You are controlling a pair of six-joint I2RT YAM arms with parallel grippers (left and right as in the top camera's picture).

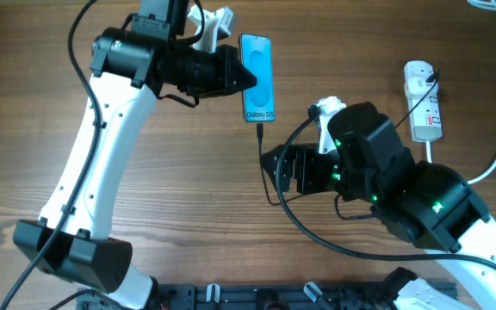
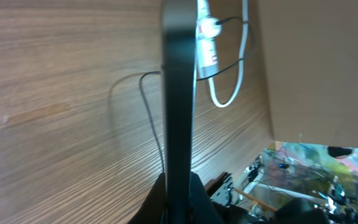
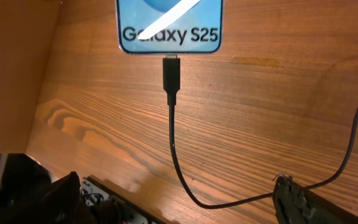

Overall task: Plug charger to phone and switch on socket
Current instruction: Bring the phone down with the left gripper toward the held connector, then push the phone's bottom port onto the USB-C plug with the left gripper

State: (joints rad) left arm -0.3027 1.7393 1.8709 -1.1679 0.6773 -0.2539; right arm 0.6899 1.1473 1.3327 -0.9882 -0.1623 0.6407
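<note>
— While left pincer point(image 1: 246, 79) clamped the phone point(image 1: 258, 65) above the tabletop point(image 1: 188, 189), right pincer point(image 1: 274, 164) gaped, empty.
— Plugged-in charger point(image 3: 171, 137) looked limp, light; its stiff connector point(image 3: 171, 74) seemed the grip spot; socket point(image 1: 422, 103) sat well apart.

You have a wood-grain counter point(image 1: 188, 189) with a smooth, faintly shiny finish. The phone point(image 1: 257, 77) shows you a glossy, glass-like screen; the charger point(image 3: 171, 78) looks like matt black plastic, the socket point(image 1: 423, 103) smooth white plastic.
</note>
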